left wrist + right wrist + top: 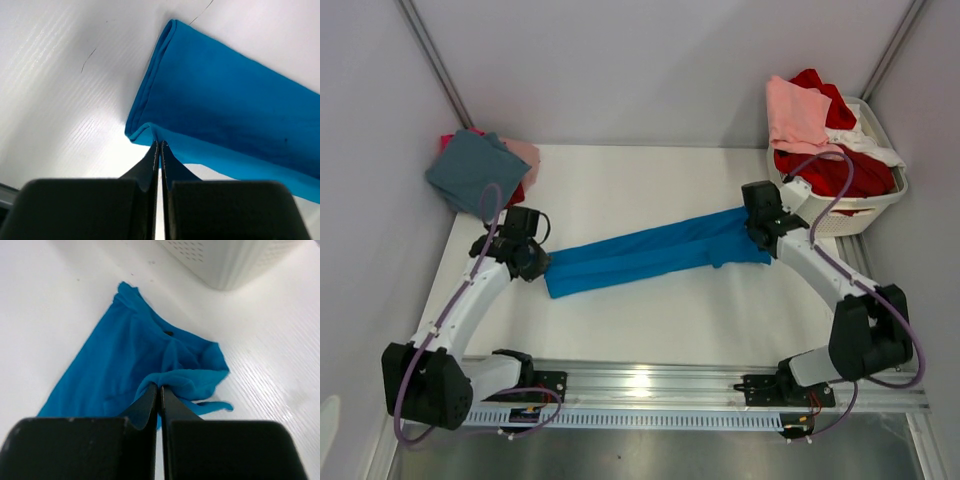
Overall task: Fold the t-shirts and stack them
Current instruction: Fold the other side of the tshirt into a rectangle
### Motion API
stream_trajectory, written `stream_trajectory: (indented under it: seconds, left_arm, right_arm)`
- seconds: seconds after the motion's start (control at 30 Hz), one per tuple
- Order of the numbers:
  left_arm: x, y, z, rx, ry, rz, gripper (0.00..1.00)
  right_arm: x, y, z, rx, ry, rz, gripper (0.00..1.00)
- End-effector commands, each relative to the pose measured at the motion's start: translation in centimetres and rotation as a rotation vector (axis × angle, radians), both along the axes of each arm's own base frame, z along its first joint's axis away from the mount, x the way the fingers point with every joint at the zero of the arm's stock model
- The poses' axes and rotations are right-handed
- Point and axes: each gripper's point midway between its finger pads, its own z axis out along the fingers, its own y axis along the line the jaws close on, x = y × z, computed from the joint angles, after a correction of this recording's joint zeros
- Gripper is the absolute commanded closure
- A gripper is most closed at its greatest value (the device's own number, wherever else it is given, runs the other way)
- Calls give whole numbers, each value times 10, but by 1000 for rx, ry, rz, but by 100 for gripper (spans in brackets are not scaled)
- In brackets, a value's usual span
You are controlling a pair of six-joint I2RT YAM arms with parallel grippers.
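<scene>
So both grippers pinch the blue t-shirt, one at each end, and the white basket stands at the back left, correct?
No: the white basket stands at the back right, as the top external view shows. The left gripper and right gripper do each pinch one end of the blue t-shirt.

Tee (650, 252): on the table (650, 330), in the middle, running from near left to far right.
Left gripper (546, 264): pinches the tee's left end.
Right gripper (753, 233): pinches the tee's right end.
Stack of tees (475, 170): far left corner, behind the left gripper.
Basket (865, 215): far right corner, just behind the right gripper.
Heap of tees (815, 120): in the basket, hanging over its rim.
</scene>
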Motion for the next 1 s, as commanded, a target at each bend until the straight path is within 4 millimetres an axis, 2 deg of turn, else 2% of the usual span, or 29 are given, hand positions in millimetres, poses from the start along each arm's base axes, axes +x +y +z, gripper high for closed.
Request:
stream_trajectory:
  seconds: [0.0, 0.07, 0.1, 0.17, 0.2, 0.27, 0.37, 0.4, 0.43, 0.63, 0.67, 0.73, 0.77, 0.83, 0.87, 0.97]
  left_arm:
    - [26, 4, 11, 19, -51, -3, 100]
    - [33, 4, 10, 23, -59, -4, 100]
    - [36, 4, 11, 28, -63, -4, 100]
    - [41, 7, 7, 44, -51, 5, 100]
    - [44, 8, 7, 47, -50, 10, 100]
    - [49, 11, 2, 52, -29, 26, 100]
    - [58, 13, 1, 62, -24, 46, 100]
    - [62, 13, 1, 66, -27, 48, 100]
    - [66, 13, 1, 69, -29, 50, 100]
    - [80, 15, -8, 95, 10, 59, 100]
    - [80, 14, -10, 92, 12, 55, 99]
    - [83, 12, -14, 86, 22, 46, 99]
    - [84, 11, -16, 85, 23, 43, 94]
    - [85, 12, -20, 92, 37, 47, 88]
    - [86, 13, -20, 95, 36, 44, 76]
    - [89, 17, -18, 117, 31, 52, 51]
  right_arm:
    - [41, 3, 22, -38, -82, 6, 100]
    - [57, 7, 29, -42, -108, 20, 100]
    - [62, 8, 21, -59, -86, 25, 100]
    - [76, 11, 26, -66, -103, 31, 100]
    - [81, 12, 16, -81, -78, 37, 100]
    - [93, 15, 22, -87, -91, 42, 100]
    - [105, 16, 15, -113, -84, 48, 100]
    - [110, 16, 18, -116, -92, 47, 100]
    - [113, 17, 10, -127, -74, 50, 100]
    - [131, 15, -1, -172, -58, 42, 100]
    - [134, 15, -10, -179, -39, 45, 99]
    - [138, 15, -14, -189, -29, 45, 91]
    - [143, 14, -17, -200, -24, 37, 78]
    - [149, 15, -17, -208, -30, 41, 62]
    - [153, 17, -15, -210, -38, 52, 47]
    - [164, 21, -11, -220, -57, 76, 32]
